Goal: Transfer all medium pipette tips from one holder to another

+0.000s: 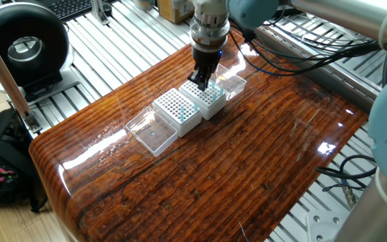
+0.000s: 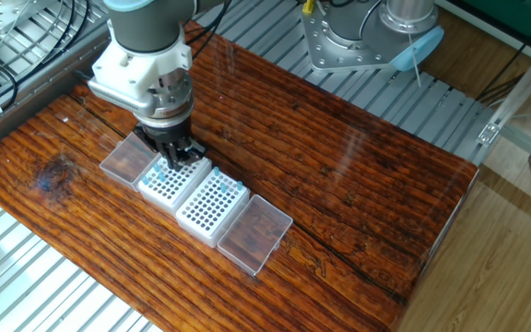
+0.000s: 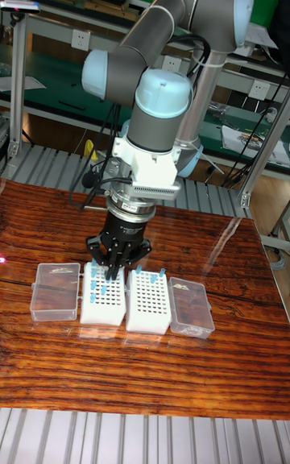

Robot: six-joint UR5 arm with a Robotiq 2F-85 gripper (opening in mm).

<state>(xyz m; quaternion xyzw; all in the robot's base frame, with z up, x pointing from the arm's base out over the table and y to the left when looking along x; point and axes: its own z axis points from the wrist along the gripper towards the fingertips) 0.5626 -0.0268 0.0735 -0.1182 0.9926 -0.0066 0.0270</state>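
Two white grid holders stand side by side in the middle of the table. My gripper (image 1: 201,85) (image 2: 175,160) (image 3: 109,272) points straight down onto one holder (image 1: 210,101) (image 2: 166,186) (image 3: 103,303), its black fingertips right at the grid. Light-blue medium pipette tips (image 2: 159,173) (image 3: 95,287) stand in that holder beside the fingers. The other holder (image 1: 177,109) (image 2: 208,210) (image 3: 149,304) carries a few medium pipette tips (image 1: 180,115) (image 2: 227,187) (image 3: 150,274) along one edge. The fingers look close together, but the gap between them and anything held there are too small to make out.
A clear plastic lid lies flat at each outer end of the holders (image 1: 154,133) (image 1: 230,81) (image 2: 254,232) (image 2: 125,159) (image 3: 55,291) (image 3: 190,306). The wooden tabletop (image 1: 247,161) is ringed by aluminium rails. A black round device (image 1: 22,47) sits off the table's left.
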